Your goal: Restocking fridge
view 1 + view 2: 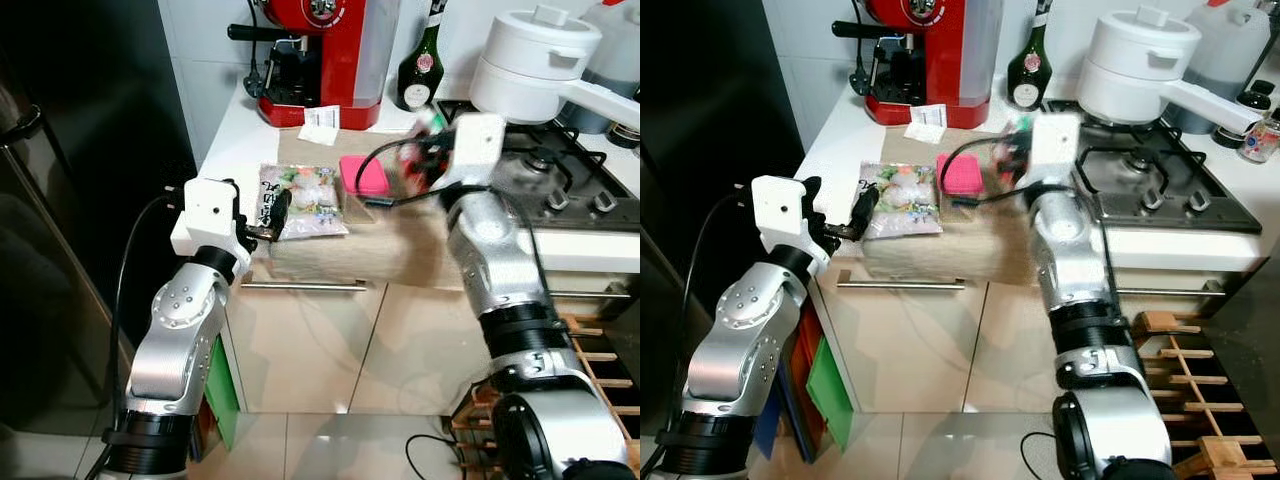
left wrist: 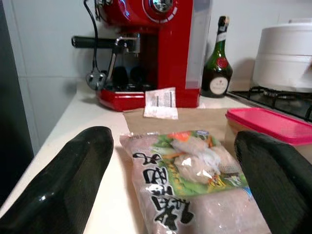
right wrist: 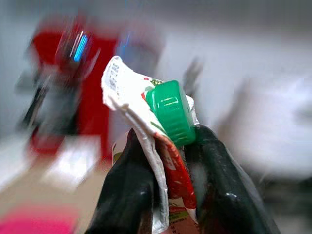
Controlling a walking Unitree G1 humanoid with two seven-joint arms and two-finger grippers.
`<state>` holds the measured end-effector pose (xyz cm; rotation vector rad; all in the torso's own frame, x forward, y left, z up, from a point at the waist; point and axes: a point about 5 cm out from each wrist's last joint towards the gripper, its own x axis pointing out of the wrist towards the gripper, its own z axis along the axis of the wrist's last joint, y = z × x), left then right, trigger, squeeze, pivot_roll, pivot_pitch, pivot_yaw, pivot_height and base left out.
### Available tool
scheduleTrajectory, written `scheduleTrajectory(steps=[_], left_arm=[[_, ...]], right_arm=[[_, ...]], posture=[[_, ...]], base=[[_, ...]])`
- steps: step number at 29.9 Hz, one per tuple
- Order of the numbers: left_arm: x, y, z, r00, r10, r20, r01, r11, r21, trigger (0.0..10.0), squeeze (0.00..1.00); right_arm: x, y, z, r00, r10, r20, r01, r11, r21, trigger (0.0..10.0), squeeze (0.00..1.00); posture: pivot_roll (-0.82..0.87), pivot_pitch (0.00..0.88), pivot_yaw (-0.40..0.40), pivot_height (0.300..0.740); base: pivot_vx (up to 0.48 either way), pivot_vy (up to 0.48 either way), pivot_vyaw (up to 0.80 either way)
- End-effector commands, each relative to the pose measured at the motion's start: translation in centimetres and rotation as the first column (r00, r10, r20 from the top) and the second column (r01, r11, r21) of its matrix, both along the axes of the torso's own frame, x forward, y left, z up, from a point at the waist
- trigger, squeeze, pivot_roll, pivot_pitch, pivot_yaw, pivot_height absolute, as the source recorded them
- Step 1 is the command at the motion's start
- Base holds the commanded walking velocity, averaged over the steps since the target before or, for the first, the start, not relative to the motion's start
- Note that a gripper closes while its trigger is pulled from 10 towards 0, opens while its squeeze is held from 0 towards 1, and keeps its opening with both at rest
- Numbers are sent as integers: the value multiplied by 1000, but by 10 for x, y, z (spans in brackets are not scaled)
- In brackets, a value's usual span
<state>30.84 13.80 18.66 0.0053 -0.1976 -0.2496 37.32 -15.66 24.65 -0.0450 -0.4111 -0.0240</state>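
You had the left gripper (image 2: 170,195) spread wide at the near edge of the surface (image 1: 232,130), one finger on each side of the frozen-food bag (image 1: 303,201), not touching it. That bag lay flat on a brown mat (image 1: 390,245), well in front of the red coffee machine (image 1: 325,50). A pink-lidded container (image 1: 362,175) sat just beside the bag, on the side toward the gas hob (image 1: 560,180).

Your right gripper (image 3: 173,190) was clamped on a carton (image 3: 146,126) with a green screw cap (image 3: 171,112), its fingers pinching the folded top below the cap. You held it raised above the mat, in front of the coffee machine and toward the hob. The right wrist view was blurred. A green bottle (image 1: 420,60) stood just beside the coffee machine, and a white pot (image 1: 535,55) sat on the hob.
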Motion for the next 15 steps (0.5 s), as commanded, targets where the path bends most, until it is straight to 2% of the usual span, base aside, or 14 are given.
scheduleTrajectory(steps=[1,2,3,5,6,8,11,15], left_arm=[[2,-1,7,999,4,36,-4,1000,11,10000,0],[2,-1,9,999,7,49,-8,1000,12,10000,0],[1,1,12,997,18,70,-18,1000,5,10000,0],[0,1,14,996,26,84,-26,1000,0,10000,0],[-1,3,19,993,44,113,-43,999,-5,10000,0],[-2,4,21,990,53,130,-53,999,1,10000,0],[-3,8,28,981,91,169,-98,995,33,10000,0],[0,7,28,980,101,173,-107,994,23,10000,0]], right_arm=[[-12,-18,13,986,-100,133,94,994,53,0,0],[-15,-18,13,984,-99,149,91,994,60,0,0],[-20,-16,10,982,-94,161,87,995,48,10000,0],[-23,-14,7,981,-90,170,85,996,38,10000,0],[-31,-12,-2,979,-85,184,82,996,27,10000,0],[-36,-10,-10,981,-77,180,76,997,14,10000,0],[-47,-8,-40,993,-53,106,53,999,1,10000,0],[-44,-15,-52,999,-49,24,48,998,42,10000,0]], posture=[[-76,0,3,740],[-78,0,5,740],[-80,0,6,740],[-80,0,6,740],[-91,0,4,740],[-101,0,2,740],[-122,0,-1,740],[-129,0,1,740]], base=[[0,0,0],[0,0,0],[0,0,0],[0,0,0],[0,0,0],[0,0,0],[0,0,0],[-221,0,0]])
